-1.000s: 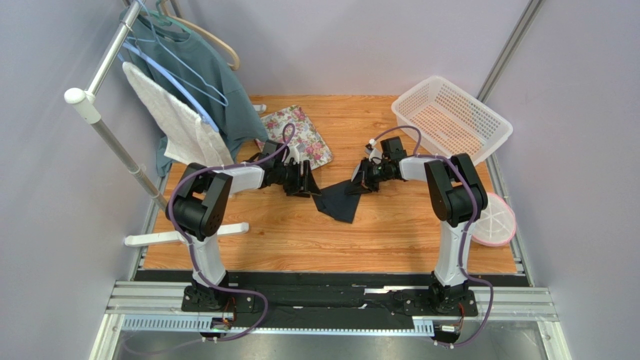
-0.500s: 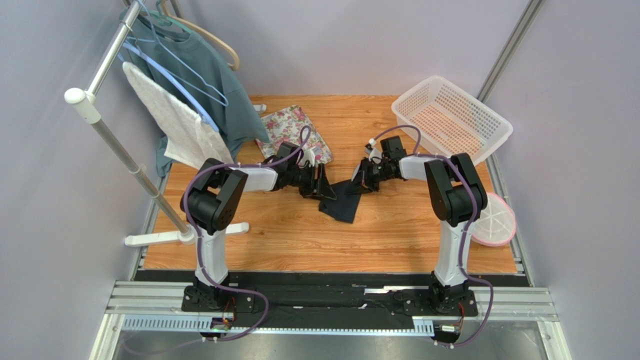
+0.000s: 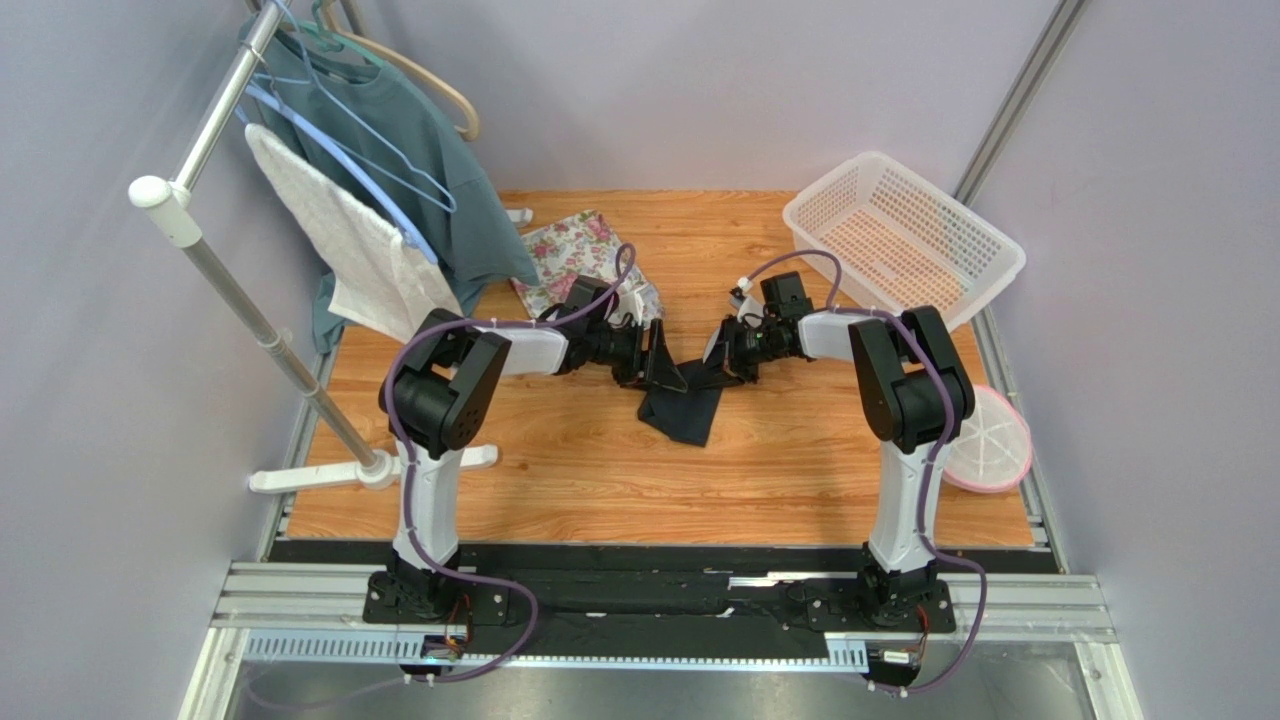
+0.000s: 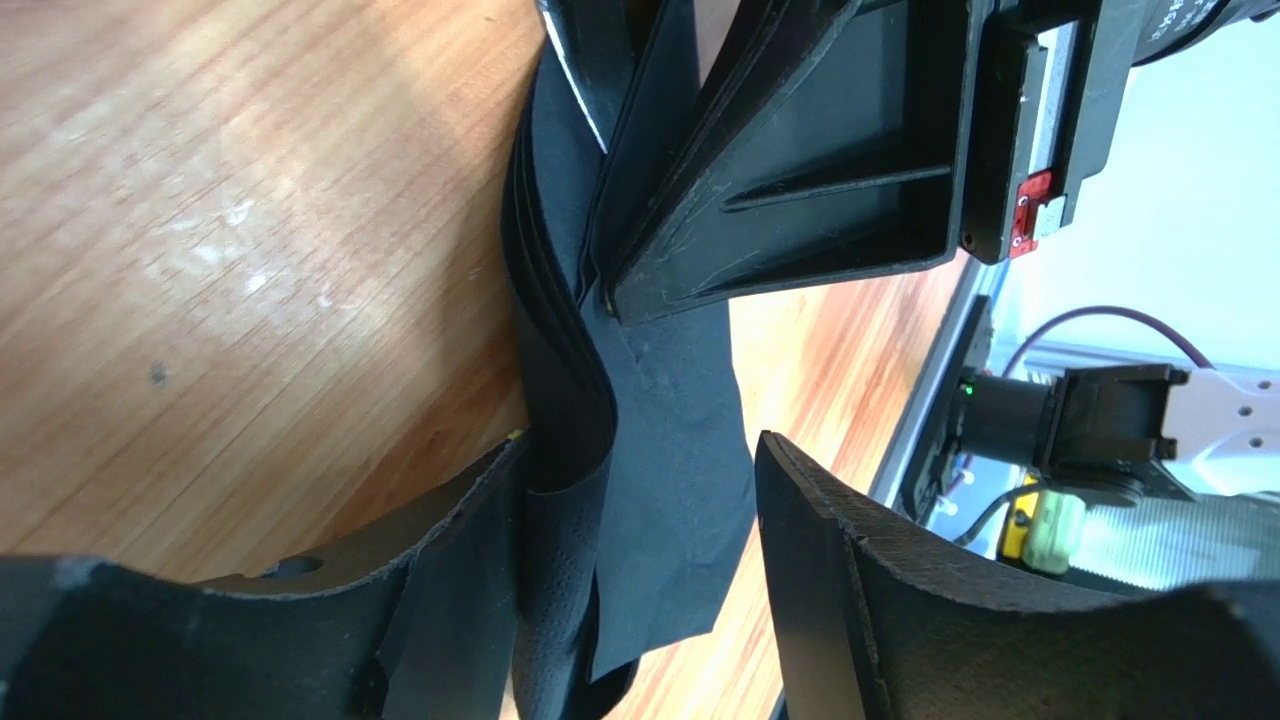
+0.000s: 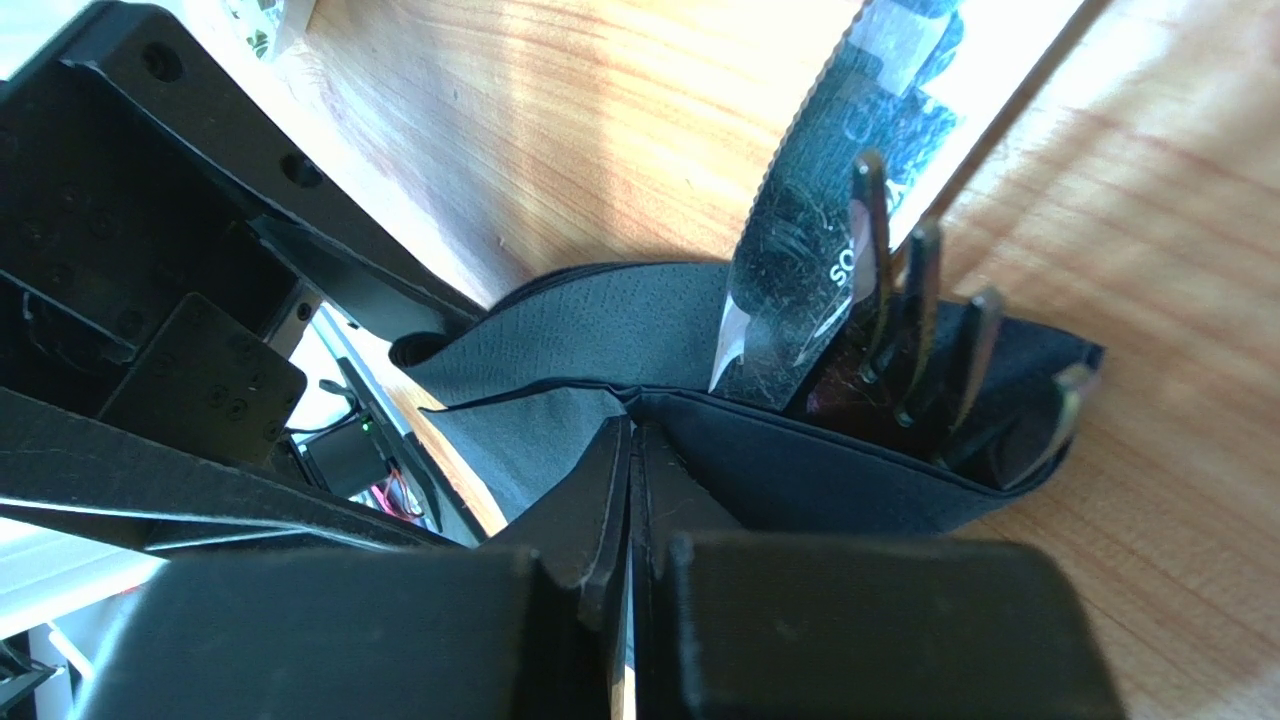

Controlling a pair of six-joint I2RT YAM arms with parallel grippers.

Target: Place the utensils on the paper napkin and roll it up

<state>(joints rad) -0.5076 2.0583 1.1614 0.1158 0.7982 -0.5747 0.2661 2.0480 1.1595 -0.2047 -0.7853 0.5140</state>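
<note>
The black paper napkin (image 3: 688, 416) lies at mid-table, folded up around the utensils. In the right wrist view the shiny knife (image 5: 804, 255) and the fork (image 5: 920, 338) stick out of the napkin's (image 5: 842, 465) fold, tines showing. My right gripper (image 5: 631, 435) is shut, pinching the napkin's edge; from above the right gripper (image 3: 712, 371) sits at the napkin's far right corner. My left gripper (image 4: 639, 450) stands open astride the napkin's (image 4: 669, 390) curled layers, its left finger (image 4: 451, 600) touching the paper. From above the left gripper (image 3: 658, 371) is at the napkin's far left corner.
A pink-flowered tray (image 3: 586, 248) lies behind the left gripper. A white mesh basket (image 3: 902, 233) stands at the back right, and a round pink-rimmed dish (image 3: 992, 438) hangs over the right edge. A clothes rack (image 3: 196, 225) with towel and teal shirt stands on the left.
The left arm has swung right, bringing its open gripper from beside the tray up to the napkin's left side. The right arm has stayed put, still shut.
</note>
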